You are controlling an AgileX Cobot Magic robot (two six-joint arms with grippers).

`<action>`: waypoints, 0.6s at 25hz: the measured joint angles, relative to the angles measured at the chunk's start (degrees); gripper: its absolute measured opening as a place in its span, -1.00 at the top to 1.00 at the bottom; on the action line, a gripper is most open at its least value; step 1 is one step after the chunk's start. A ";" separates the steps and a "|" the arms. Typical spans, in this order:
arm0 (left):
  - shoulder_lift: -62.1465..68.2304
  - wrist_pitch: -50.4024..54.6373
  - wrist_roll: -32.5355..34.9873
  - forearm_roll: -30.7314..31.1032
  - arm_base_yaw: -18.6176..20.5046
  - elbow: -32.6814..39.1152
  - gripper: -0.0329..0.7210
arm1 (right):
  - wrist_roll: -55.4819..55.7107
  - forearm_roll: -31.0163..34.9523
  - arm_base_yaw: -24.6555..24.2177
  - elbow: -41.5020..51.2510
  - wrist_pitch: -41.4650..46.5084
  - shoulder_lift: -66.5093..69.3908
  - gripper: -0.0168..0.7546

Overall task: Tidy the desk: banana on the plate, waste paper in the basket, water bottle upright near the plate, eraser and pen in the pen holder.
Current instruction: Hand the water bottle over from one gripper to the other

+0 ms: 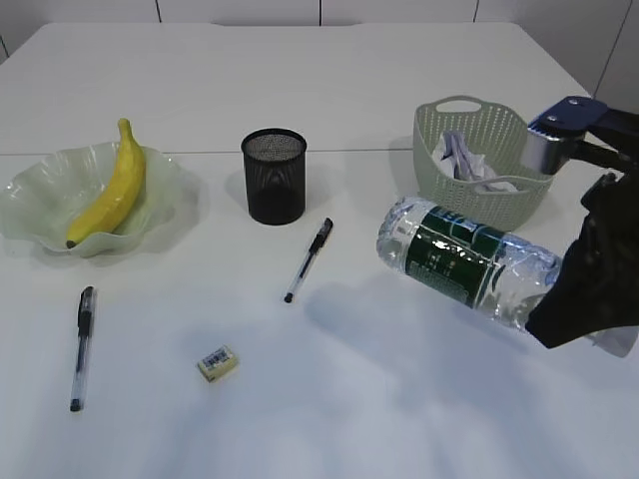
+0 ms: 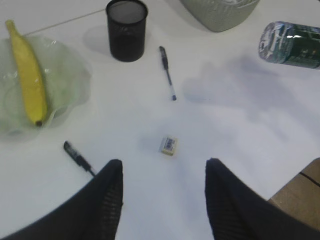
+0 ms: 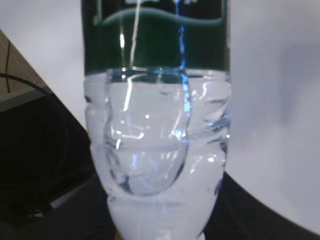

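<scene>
Water bottle [image 1: 467, 261] hangs on its side above the counter [image 1: 399, 399], grasped near one end by the right claw [image 1: 574, 299]. Tipping it upright and setting it near the plate [image 1: 40, 200] means crossing over the pen holder [image 1: 274, 175] and one pen. Left claw [image 2: 162, 200] hovers released well short of the eraser [image 2: 168, 145].

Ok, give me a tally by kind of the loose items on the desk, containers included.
Black-capped clear pens: 2
Yellow curved banana: 1
Pale-yellow eraser block: 1
Clear green-labelled water bottle: 1
Black mesh pen holder: 1
Pale-green ruffled plate: 1
Sage-green woven basket: 1
Total: 8
</scene>
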 joint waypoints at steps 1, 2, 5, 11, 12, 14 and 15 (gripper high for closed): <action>0.00 -0.26 2.94 -1.69 0.00 0.00 -0.10 | 0.55 0.00 0.75 0.00 0.91 -0.25 0.10; 0.00 -0.82 5.58 -3.29 0.00 0.00 -0.10 | 0.97 0.00 1.34 0.00 1.80 -0.49 0.10; 0.00 -2.04 15.07 -7.42 0.00 0.00 -0.10 | 1.75 0.00 3.05 0.00 3.24 -1.27 0.10; 2.21 -5.17 30.53 -14.70 0.00 0.00 -0.10 | 2.10 0.00 6.54 0.00 3.33 -2.89 0.10; 3.07 -5.42 32.26 -15.83 0.00 0.00 -0.10 | 2.20 0.00 7.49 0.00 3.46 -2.98 0.10; 4.85 -5.44 35.26 -16.88 0.00 0.00 -0.10 | 2.32 0.00 9.53 0.00 4.13 -2.98 0.10; 5.82 -5.44 37.17 -17.13 -0.15 0.00 -0.10 | 2.72 0.00 10.71 0.00 4.59 -2.98 0.10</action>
